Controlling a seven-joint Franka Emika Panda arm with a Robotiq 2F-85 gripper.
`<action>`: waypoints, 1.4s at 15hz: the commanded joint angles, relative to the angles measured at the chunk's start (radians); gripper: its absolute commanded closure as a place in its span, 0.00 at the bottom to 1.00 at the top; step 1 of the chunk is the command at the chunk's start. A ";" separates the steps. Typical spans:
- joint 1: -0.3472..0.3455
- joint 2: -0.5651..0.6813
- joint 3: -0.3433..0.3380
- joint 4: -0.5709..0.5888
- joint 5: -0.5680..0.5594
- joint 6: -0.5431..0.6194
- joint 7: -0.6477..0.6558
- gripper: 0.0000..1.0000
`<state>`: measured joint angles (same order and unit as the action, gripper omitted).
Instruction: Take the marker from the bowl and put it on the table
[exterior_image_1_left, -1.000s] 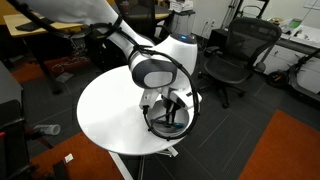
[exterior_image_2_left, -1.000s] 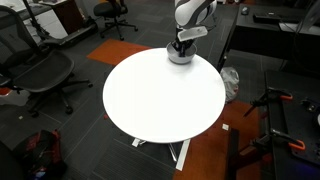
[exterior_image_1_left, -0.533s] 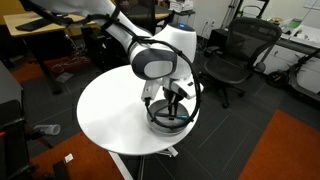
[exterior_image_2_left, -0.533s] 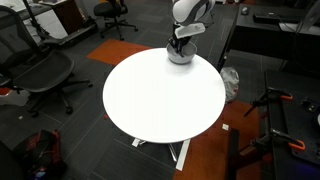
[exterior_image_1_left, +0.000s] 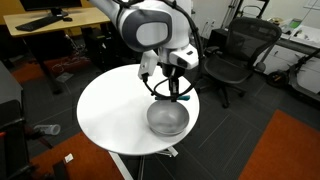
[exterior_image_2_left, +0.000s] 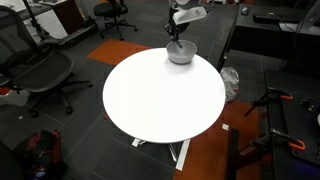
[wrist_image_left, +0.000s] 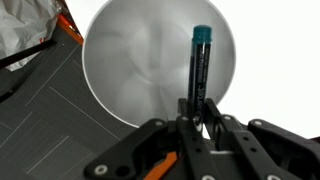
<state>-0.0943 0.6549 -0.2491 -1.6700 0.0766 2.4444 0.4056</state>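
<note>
My gripper (wrist_image_left: 195, 112) is shut on the marker (wrist_image_left: 199, 68), a dark stick with a teal-blue tip that points away from the jaws in the wrist view. It hangs well above the grey bowl (wrist_image_left: 140, 60), which looks empty below it. In both exterior views the gripper (exterior_image_1_left: 171, 88) (exterior_image_2_left: 178, 30) is raised above the bowl (exterior_image_1_left: 168, 120) (exterior_image_2_left: 181, 53), which stands near the edge of the round white table (exterior_image_1_left: 110, 115) (exterior_image_2_left: 160, 95). The marker (exterior_image_1_left: 176, 93) shows as a thin dark stick under the jaws.
Black office chairs (exterior_image_1_left: 232, 55) (exterior_image_2_left: 40, 70) stand around the table. Wooden desks (exterior_image_1_left: 45, 25) are behind the arm. An orange carpet patch (exterior_image_1_left: 290, 150) lies on the dark floor. A white plastic bag (wrist_image_left: 25, 25) lies on the floor beside the table.
The gripper has risen out of the bowl with the marker in its jaws. The bowl has stayed in place.
</note>
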 joint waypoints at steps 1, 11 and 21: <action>0.043 -0.135 -0.011 -0.145 -0.048 0.035 0.020 0.95; 0.173 -0.313 0.016 -0.422 -0.158 0.073 0.160 0.95; 0.238 -0.287 0.108 -0.493 -0.159 0.147 0.133 0.95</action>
<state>0.1289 0.3842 -0.1563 -2.1286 -0.0655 2.5590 0.5370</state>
